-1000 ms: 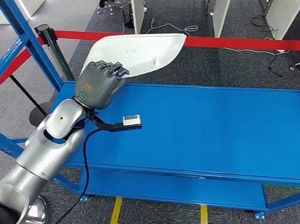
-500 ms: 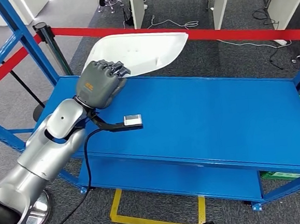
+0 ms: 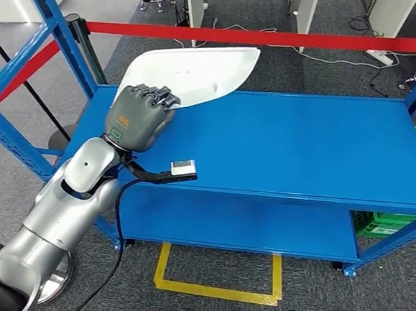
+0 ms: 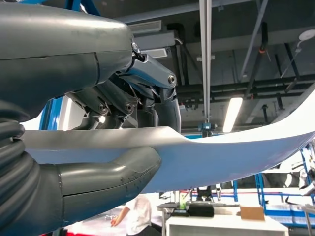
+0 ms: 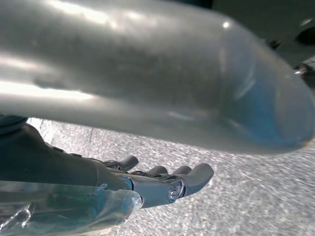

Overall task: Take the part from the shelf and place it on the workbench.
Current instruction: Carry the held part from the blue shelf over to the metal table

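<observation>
The left hand [image 3: 137, 116] is clamped on the near-left edge of the white panel [image 3: 199, 71], held over the far-left corner of the blue shelf [image 3: 304, 155], fingers [image 4: 148, 98] on top and thumb [image 4: 111, 172] beneath. The shelf top stretches bare to the right. The right hand [image 5: 148, 184] hangs over grey floor with fingers slightly apart, holding nothing.

no text, number or brand could be read anywhere. the back of the left hand [image 3: 132, 118] bore a small orange mark and a green oval, both too blurred to make out.
</observation>
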Available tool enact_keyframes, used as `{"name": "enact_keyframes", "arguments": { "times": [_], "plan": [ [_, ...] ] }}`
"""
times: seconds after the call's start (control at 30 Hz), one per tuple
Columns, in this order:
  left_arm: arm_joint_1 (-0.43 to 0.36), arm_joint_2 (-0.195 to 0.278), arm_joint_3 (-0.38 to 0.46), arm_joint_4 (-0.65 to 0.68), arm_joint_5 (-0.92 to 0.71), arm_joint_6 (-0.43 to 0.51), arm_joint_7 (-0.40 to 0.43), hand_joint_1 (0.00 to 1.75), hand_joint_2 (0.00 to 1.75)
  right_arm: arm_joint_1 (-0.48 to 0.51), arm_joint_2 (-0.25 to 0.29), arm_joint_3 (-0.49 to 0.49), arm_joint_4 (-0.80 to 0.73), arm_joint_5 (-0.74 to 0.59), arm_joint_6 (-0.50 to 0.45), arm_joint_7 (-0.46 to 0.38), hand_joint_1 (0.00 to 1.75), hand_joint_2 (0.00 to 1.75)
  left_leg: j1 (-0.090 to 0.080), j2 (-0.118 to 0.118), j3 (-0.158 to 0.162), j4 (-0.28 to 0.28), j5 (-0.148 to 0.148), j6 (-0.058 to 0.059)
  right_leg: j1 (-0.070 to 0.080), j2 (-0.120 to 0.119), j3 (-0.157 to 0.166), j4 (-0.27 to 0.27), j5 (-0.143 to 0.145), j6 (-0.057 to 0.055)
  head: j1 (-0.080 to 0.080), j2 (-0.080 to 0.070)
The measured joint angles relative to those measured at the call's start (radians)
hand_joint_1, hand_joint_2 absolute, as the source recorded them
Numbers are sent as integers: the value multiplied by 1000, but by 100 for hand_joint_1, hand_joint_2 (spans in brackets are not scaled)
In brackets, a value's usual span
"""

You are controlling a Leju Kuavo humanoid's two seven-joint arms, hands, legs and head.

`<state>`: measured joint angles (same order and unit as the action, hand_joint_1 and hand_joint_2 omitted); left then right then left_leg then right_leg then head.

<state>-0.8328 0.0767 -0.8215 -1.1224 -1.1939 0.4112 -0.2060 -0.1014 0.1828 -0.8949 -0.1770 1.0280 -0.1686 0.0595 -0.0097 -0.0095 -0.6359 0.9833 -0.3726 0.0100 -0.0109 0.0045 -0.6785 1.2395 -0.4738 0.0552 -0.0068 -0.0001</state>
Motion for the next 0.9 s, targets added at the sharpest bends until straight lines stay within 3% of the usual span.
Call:
{"name": "enact_keyframes", "arguments": {
  "times": [0.07,0.1,0.13,0.2,0.23,0.27,0.37,0.4,0.43,0.5,0.53,0.6,0.63,0.7,0.73,0.77,0.8,0.87,0.9],
  "plan": [
    [0,3,2,-1,1,0,0,175,175,-3,0,0,0,2,0,0,0,0,-1,-1,-19,3,17,-9,2,2,100,-134,1,-5,-1,0],
    [-1,5,3,-2,1,1,0,175,175,-4,0,0,0,2,0,-1,0,0,-2,-2,-24,4,25,-14,3,4,129,-181,-9,-9,-1,0],
    [-1,6,4,-2,2,1,0,175,175,-4,0,0,0,3,0,-1,0,0,-2,-2,-27,4,34,-19,5,5,140,-204,-18,-15,-1,0],
    [-2,9,4,-2,3,2,-1,175,175,-3,0,0,0,5,0,-1,0,0,0,-2,-33,3,44,-31,6,5,128,-209,-6,-28,-1,0],
    [-2,12,4,-3,4,2,-1,175,175,-4,0,0,0,6,0,-1,0,0,1,-2,-39,12,30,-38,5,3,120,-209,3,-37,-3,0],
    [-1,15,5,-3,5,2,-1,175,175,-4,1,0,0,7,0,-1,0,0,2,-2,-50,38,-2,-44,3,2,110,-210,14,-44,-5,0],
    [-1,22,5,-3,9,2,-2,175,175,-5,1,0,0,12,1,-2,0,0,8,-1,-101,219,-146,-58,1,-2,69,-211,48,-52,-9,0],
    [0,25,5,-3,10,2,-2,175,175,-5,1,0,0,14,1,-2,0,0,9,-1,-109,275,-164,-60,1,-4,54,-210,60,-52,-9,0],
    [1,27,5,-3,10,2,-3,175,175,-5,1,0,0,15,1,-2,0,0,10,-1,-106,305,-159,-62,1,-5,39,-210,72,-51,-9,0],
    [1,30,6,-3,11,2,-4,175,175,-6,1,0,0,15,1,-2,0,0,13,-1,-51,272,-110,-61,1,-6,11,-209,95,-48,-9,0],
    [0,31,6,-4,11,2,-4,175,175,-6,1,0,0,16,1,-1,0,0,14,-1,2,216,-98,-60,2,-6,0,-209,106,-44,-10,0],
    [-4,31,8,-7,12,2,-4,175,175,-7,1,0,-1,16,1,-1,0,0,13,-1,106,76,-116,-51,5,-5,-17,-208,126,-33,-9,0],
    [-5,31,8,-8,12,3,-4,175,175,-7,1,0,-2,16,1,-1,0,0,10,-2,135,30,-129,-46,4,-5,-22,-210,139,-27,-9,0],
    [-3,32,7,-9,12,2,-6,175,175,-6,1,0,-1,16,1,-1,0,0,5,-2,133,-1,-125,-30,-1,-7,-33,-221,163,-15,-9,0],
    [0,33,6,-9,12,2,-7,175,175,-4,1,0,-1,17,1,-1,0,0,4,-1,124,-2,-113,-22,-4,-7,-40,-220,158,-9,-9,0],
    [2,35,6,-9,12,2,-7,175,175,-1,2,0,-1,17,1,0,0,0,4,1,114,-4,-102,-13,-5,-6,-49,-201,131,-5,-7,0],
    [3,37,5,-9,12,1,-7,175,175,2,2,0,-1,18,1,1,0,0,6,2,103,-5,-90,-6,-5,-6,-62,-161,86,-2,-6,0],
    [4,39,5,-9,12,1,-7,175,175,2,3,0,-1,19,2,2,0,0,4,3,78,-4,-68,0,-3,-6,-90,-30,-15,1,-2,0],
    [5,40,5,-9,12,1,-7,175,175,0,3,0,-1,20,2,2,0,0,3,3,64,-3,-56,1,-2,-6,-97,31,-40,1,-1,0]
  ]
}}
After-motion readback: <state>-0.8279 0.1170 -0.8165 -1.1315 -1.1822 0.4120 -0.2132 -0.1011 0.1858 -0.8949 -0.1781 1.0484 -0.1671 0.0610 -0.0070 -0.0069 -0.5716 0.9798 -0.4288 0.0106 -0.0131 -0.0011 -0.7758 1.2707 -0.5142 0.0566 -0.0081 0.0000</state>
